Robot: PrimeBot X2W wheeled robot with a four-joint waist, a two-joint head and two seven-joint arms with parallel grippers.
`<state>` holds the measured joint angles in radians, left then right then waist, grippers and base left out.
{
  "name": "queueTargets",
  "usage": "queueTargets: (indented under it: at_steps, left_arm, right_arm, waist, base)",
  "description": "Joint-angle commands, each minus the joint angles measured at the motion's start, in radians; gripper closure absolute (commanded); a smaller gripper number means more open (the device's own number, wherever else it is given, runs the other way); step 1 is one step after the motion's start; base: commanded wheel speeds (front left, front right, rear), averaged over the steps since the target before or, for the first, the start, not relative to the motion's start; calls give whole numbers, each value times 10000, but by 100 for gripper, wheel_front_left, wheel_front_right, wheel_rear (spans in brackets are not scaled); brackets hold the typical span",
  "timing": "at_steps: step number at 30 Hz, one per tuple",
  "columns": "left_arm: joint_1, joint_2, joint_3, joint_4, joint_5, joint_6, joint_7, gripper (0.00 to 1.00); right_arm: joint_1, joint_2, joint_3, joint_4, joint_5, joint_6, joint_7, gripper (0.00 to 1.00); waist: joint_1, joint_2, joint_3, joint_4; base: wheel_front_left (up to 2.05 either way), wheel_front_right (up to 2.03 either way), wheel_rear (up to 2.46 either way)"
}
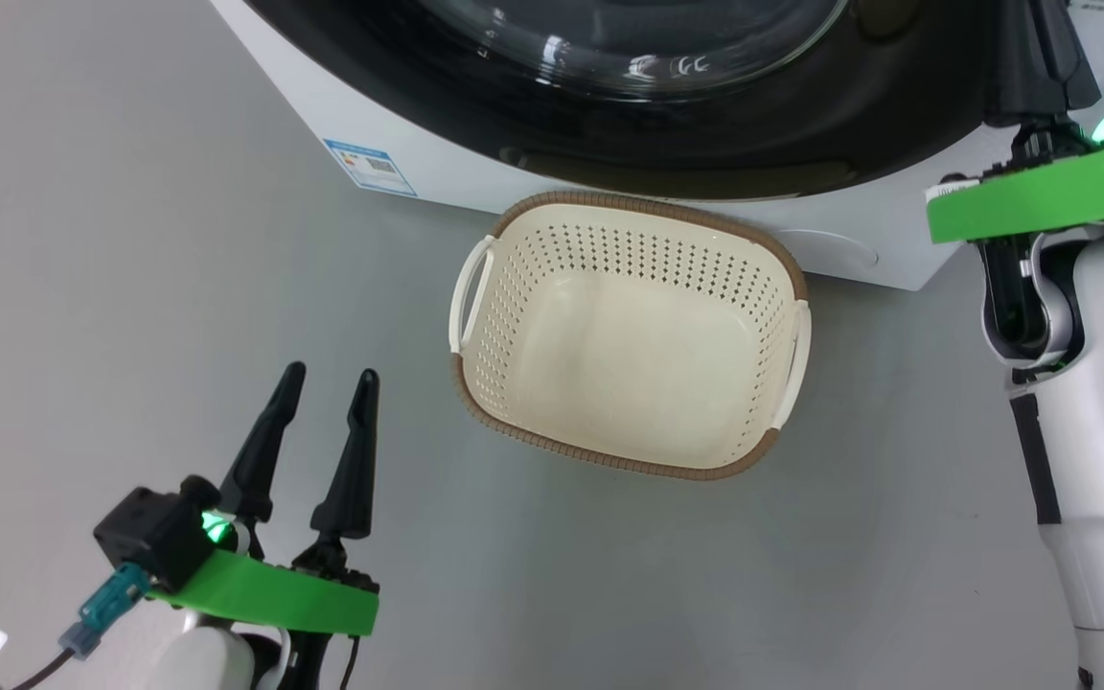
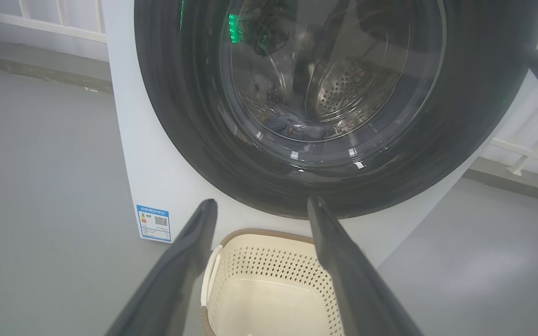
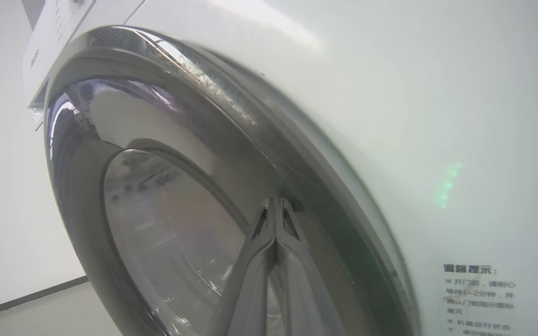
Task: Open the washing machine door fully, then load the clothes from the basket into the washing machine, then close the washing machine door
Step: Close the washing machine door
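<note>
Shows the right gripper (image 3: 276,203) with both fingers pressed together, holding nothing, tips laid against the glossy black rim of the washing machine door (image 3: 77,196), outside the glass. Shows the left gripper (image 1: 331,374) spread wide and empty, hovering low over the grey floor (image 1: 130,240), apart from the basket (image 1: 629,259). Places the basket, empty, on the floor just in front of the washing machine (image 2: 157,177), below the door. Reveals the clothes (image 2: 297,127) through the bulging glass, lying low in the steel drum.

Judged from this: loading done, closing of the door in hand, door flat or very nearly flat to the white front; latched or not, cannot tell.

To finish well: push with the closed fingertips square onto the rim, on the side opposite the hinge, never on the glass. Press straight toward the cabinet, steadily, without sliding along the slick surface. Ease off only after a firm seat against the seal. Hold the left arm clear of door and basket throughout.
</note>
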<state>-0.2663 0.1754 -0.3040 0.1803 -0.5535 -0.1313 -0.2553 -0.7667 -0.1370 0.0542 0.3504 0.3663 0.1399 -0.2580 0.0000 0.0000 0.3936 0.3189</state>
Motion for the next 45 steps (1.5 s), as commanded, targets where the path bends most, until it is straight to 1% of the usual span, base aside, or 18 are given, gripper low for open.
queueTargets:
  at_steps: [1, 3, 6, 12, 13, 15, 17, 18, 19, 22, 23, 32, 45]
  left_arm:
    - [-259, 315, 279, -207, -20, 6, -65, 0]
    - [-269, 320, 265, -198, -21, 6, -65, 0]
    - [-265, 333, 263, -167, -25, 6, -65, 0]
    - [-136, 361, 344, -9, -13, 6, -65, 0]
    - [-101, 375, 366, 11, -6, 6, -65, 0]
    - [-28, 414, 419, 52, 11, 6, -65, 0]
    - [54, 466, 495, 97, 26, 6, -65, 0]
    - [100, 495, 546, 125, 30, 6, -65, 0]
    - [149, 524, 598, 153, 33, 6, -65, 0]
    - [324, 608, 776, 210, 41, 6, -65, 0]
    - [390, 632, 825, 225, 47, 6, -65, 0]
    - [976, 868, 1015, 312, -99, 6, -65, 0]
    - [1270, 1062, 1487, 372, 5, 6, -65, 0]
  right_arm:
    - [-475, 72, -229, -263, -74, -92, -38, 100]
    - [-462, 107, -215, -275, -95, -92, -38, 100]
    - [-319, 164, 100, -281, -115, -92, -38, 100]
    - [351, 161, 528, -291, 17, -92, -38, 100]
    - [509, 161, 584, -297, 29, -92, -38, 85]
    - [830, 160, 719, -323, 53, -92, -38, 67]
    - [1140, 158, 849, -376, 100, -92, -38, 53]
    - [1294, 148, 902, -418, 124, -92, -38, 32]
    - [1447, 147, 895, -458, 149, -92, -38, 21]
    - [1900, 164, 835, -599, 190, -92, -38, 2]
    - [2059, 170, 815, -634, 188, -92, -38, 0]
    - [3475, 114, 607, -738, 260, -92, -38, 0]
    - [4979, 60, 219, -916, 314, -92, -38, 0]
  waist:
    - [0, 0, 24, 25]
    - [0, 0, 16, 27]
    - [0, 0, -28, 12]
    - [0, 0, -350, -131]
    - [0, 0, -424, -168]
    - [0, 0, -585, -252]
    - [0, 0, -745, -354]
    - [0, 0, -823, -415]
    - [0, 0, -908, -479]
    - [0, 0, -1154, -690]
    - [0, 0, -1241, -759]
    - [0, 0, -1986, -1380]
    - [0, 0, -2422, -2033]
  base:
    - [0, 0, 0]
    - [0, 0, 0]
    - [0, 0, 0]
    - [0, 0, 0]
    - [0, 0, 0]
    - [0, 0, 0]
    - [0, 0, 0]
    - [0, 0, 0]
    - [0, 0, 0]
    - [0, 0, 0]
    - [0, 0, 0]
    - [0, 0, 0]
    - [0, 0, 0]
